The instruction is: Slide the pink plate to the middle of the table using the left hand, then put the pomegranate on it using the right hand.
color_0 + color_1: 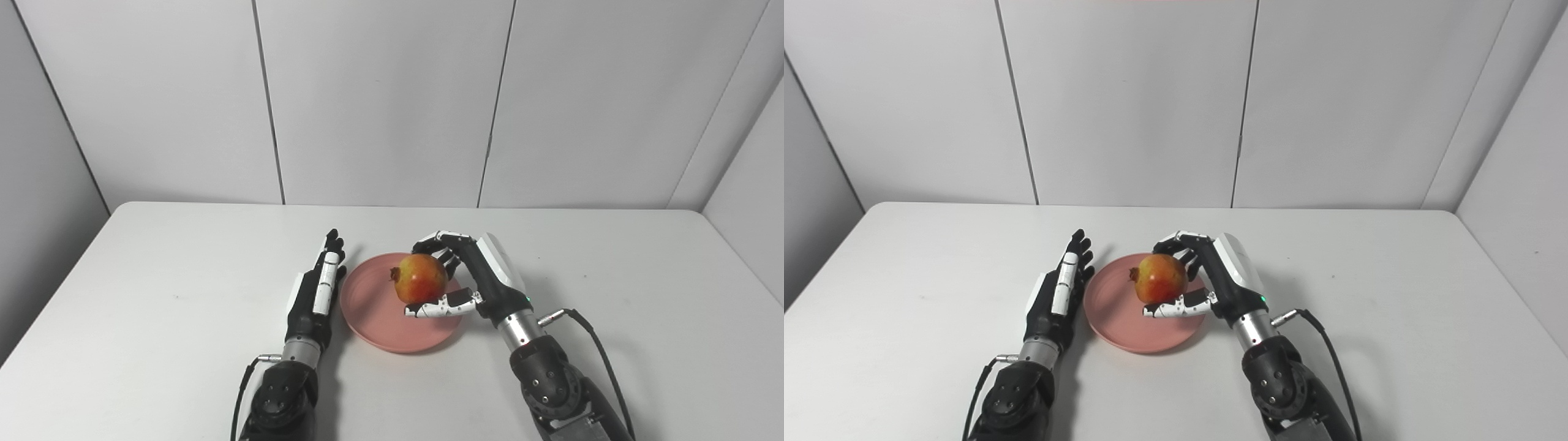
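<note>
The pink plate [373, 312] lies near the middle of the white table. Over its right half a red and yellow pomegranate [420, 278] is held by my right hand [474, 275], fingers curled behind it and thumb under its front; whether the fruit touches the plate I cannot tell. My left hand [320, 288] is open and turned edge-on, palm towards the plate, fingers straight, right beside the plate's left rim. The right eye view shows the same: plate [1118, 315], pomegranate [1162, 278], right hand [1222, 275], left hand [1059, 294].
The white table [153, 294] reaches back to grey wall panels [380, 98]. A cable [597, 349] loops off my right wrist, another off my left forearm. Bare tabletop lies to both sides and behind the plate.
</note>
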Controlling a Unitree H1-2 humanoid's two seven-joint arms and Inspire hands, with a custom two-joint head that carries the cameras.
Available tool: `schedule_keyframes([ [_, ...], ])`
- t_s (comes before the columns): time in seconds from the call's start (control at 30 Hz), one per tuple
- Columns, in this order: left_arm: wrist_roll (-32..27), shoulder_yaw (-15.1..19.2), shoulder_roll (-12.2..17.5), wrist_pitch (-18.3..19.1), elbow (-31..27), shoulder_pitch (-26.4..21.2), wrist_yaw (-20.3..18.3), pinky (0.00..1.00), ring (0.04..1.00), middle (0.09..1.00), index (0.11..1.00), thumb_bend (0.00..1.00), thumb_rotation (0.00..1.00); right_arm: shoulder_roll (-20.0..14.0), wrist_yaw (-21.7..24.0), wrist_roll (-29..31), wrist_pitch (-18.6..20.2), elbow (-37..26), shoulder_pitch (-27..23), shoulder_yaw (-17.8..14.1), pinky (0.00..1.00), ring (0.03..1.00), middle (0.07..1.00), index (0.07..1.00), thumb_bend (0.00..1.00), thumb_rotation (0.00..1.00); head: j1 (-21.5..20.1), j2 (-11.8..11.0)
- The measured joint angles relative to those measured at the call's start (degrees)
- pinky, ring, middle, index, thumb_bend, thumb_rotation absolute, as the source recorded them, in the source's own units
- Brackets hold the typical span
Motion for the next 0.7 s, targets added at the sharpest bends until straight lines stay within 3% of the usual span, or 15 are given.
schedule_keyframes([
  [0.1,0.0,0.0,-0.1,0.0,0.0,0.0,0.0,0.98,0.998,1.0,1.0,0.53,1.0,0.2,-0.2,-2.2,0.0,1.4,-1.0,1.1,0.26,0.353,0.427,0.526,0.51,0.0,0.0,0.1],
  [0.27,0.1,-0.1,-0.2,0.0,0.0,0.0,0.1,0.99,1.0,1.0,1.0,0.52,1.0,0.2,-1.3,-6.0,-0.2,4.2,-2.4,2.6,0.25,0.333,0.476,0.492,0.52,0.0,0.2,0.1],
  [0.3,0.1,-0.1,-0.2,0.0,0.0,0.0,0.0,0.99,1.0,1.0,1.0,0.52,1.0,0.0,-1.4,-6.6,-0.4,4.8,-2.5,3.0,0.28,0.365,0.44,0.521,0.51,0.0,0.2,0.1],
  [0.6,0.0,0.0,-0.2,0.0,-0.1,0.0,0.0,0.99,1.0,1.0,1.0,0.53,1.0,-1.2,-3.2,-11.7,-1.9,8.4,-3.4,4.7,0.41,0.429,0.423,0.535,0.51,0.0,0.2,0.3],
  [0.7,0.0,-0.1,-0.2,0.0,-0.1,0.0,0.0,0.99,1.0,1.0,1.0,0.54,1.0,-1.4,-4.5,-13.5,-2.3,9.6,-4.4,5.5,0.54,0.539,0.472,0.506,0.52,0.0,0.0,0.4],
])
